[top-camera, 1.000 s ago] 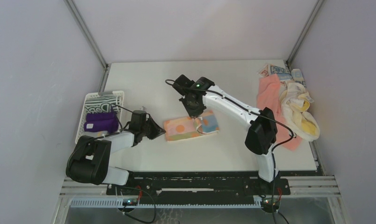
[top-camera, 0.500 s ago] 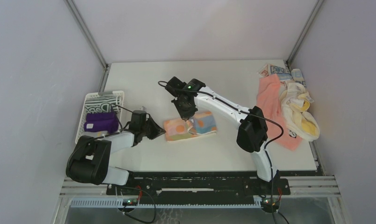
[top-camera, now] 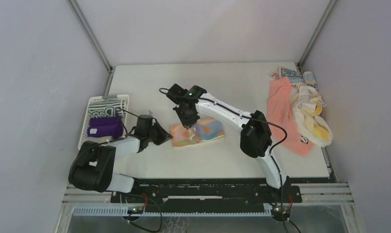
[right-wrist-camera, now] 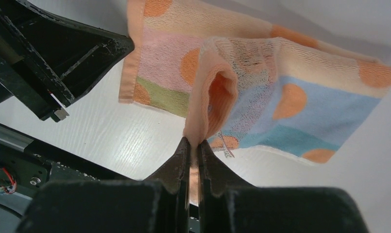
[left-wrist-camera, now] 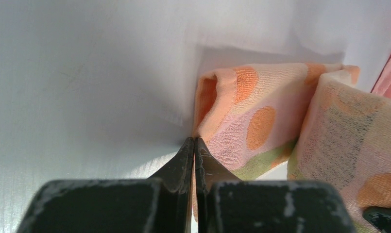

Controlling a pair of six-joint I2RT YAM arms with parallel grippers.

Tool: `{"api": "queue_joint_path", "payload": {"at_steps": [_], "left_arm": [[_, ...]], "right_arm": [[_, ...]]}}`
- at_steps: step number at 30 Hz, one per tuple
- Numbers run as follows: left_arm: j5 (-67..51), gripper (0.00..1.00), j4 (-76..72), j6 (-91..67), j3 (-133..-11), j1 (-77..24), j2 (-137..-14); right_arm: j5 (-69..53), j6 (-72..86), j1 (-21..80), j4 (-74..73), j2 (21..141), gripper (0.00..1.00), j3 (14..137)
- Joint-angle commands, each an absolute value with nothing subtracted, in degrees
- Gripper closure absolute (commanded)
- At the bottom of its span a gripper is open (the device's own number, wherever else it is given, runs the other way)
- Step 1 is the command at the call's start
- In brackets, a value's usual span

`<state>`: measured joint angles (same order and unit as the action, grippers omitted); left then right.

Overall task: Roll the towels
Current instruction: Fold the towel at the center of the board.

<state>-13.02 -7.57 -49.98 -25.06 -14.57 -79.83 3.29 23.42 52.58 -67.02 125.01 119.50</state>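
- The right gripper (right-wrist-camera: 193, 141) has its jaws pressed together on a peach-coloured fold of the light-blue towel with orange patches (top-camera: 205, 131), holding that fold up off the table (top-camera: 232, 87).
- From the pinch, the raised cloth curls over on itself and hangs above the part of the towel that lies flat.
- The right wrist points steeply down over the towel's left half. The forearm runs back to the right, and the elbow stands high, near the table's front edge.
- The left gripper (left-wrist-camera: 194, 141) is closed at the towel's left edge, low on the table, with a sliver of peach cloth showing between its jaws.
- The left forearm lies nearly level along the table, and its elbow is folded back beside the white slotted basket (top-camera: 92, 106).
- A purple towel (top-camera: 105, 127) and a black-and-white striped towel (top-camera: 108, 103) sit in that basket.
- A salmon-pink towel (top-camera: 280, 104), a cream-yellow towel (top-camera: 312, 116) and a blue-printed towel (top-camera: 290, 74) are heaped at the far right.
- Since a second ago the right gripper has travelled left, dragging the towel's right part over the rest, so the towel covers less of the table.
- The right elbow has swung left with it.
- The left arm has stayed put.
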Motion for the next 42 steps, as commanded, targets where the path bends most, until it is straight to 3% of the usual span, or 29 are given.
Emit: {"api": "queue_joint_path", "payload": {"at_steps": [1, 30, 37, 42], "left_arm": [[-11.9, 0.96, -6.8, -49.1, -24.4, -15.3, -79.8], [-11.7, 0.96, -7.2, -49.6, -24.2, -15.9, -79.8], [-11.3, 0.95, -7.3, -50.0, -23.9, -15.8, -79.1], [-9.4, 0.85, -5.4, -50.3, -23.7, -15.8, -76.6]], "right_arm": [[1.9, 25.2, 53.6, -64.2, 125.9, 1.00, 122.1], [0.6, 27.0, 53.6, -61.2, 131.5, 0.98, 123.0], [-2.1, 26.6, 53.9, -59.5, 129.5, 0.83, 121.1], [-3.4, 25.6, 53.8, -56.1, 122.2, 0.74, 117.1]]}}
